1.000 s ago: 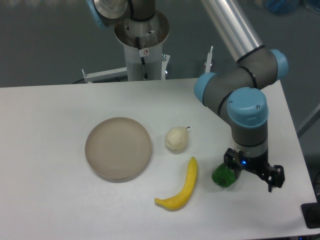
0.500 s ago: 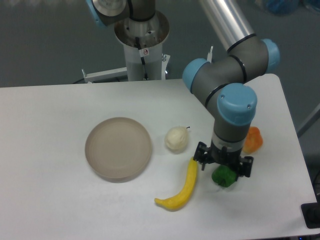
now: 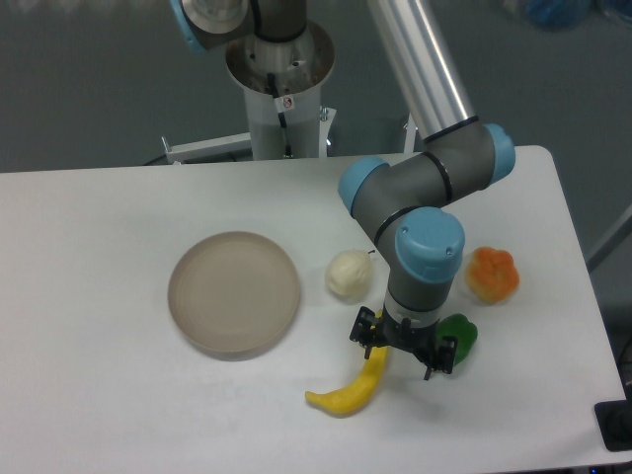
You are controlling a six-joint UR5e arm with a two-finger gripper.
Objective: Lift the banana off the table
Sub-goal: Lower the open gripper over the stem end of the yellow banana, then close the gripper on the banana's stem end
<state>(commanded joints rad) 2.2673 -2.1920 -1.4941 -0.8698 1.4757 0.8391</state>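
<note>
The bright yellow curved banana (image 3: 353, 387) lies on the white table (image 3: 99, 395) at the front, right of the plate. Its upper end is hidden under my gripper (image 3: 402, 353). The gripper hangs over that upper end and points down, with its fingers spread apart and nothing between them. I cannot tell whether the fingers touch the banana.
A round beige plate (image 3: 234, 292) sits left of centre. A pale cream round fruit with a stem (image 3: 349, 274) lies just behind the banana. A green pepper (image 3: 460, 336) lies right beside the gripper and an orange pepper (image 3: 492, 275) farther right. The robot base (image 3: 279, 94) stands at the back.
The arm has swung left from above the green pepper to above the banana's upper end. The orange pepper is now uncovered, the green one only partly. The objects have not moved.
</note>
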